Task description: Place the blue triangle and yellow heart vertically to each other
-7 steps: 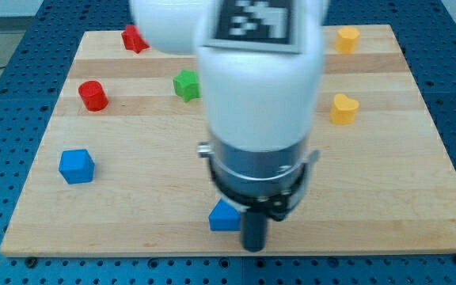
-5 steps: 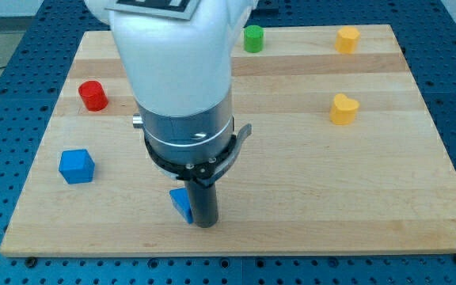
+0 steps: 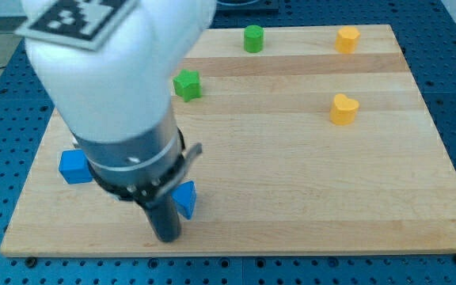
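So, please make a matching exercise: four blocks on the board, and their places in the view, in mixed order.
Blocks:
1. blue triangle
2. yellow heart
3. green cylinder
4. blue cube

Places:
A. at the top edge, centre
B. at the left, partly behind the arm
C. at the right, middle height
D. near the bottom edge, just right of my tip

Pairs: 1-D, 2-C, 3-A, 4-B

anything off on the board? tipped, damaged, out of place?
Nothing stands out. The blue triangle sits flat beside my tip, just to its right. The yellow heart, the blue cube, the green star and the other blocks rest flat on the board. The arm hides part of the view's left.
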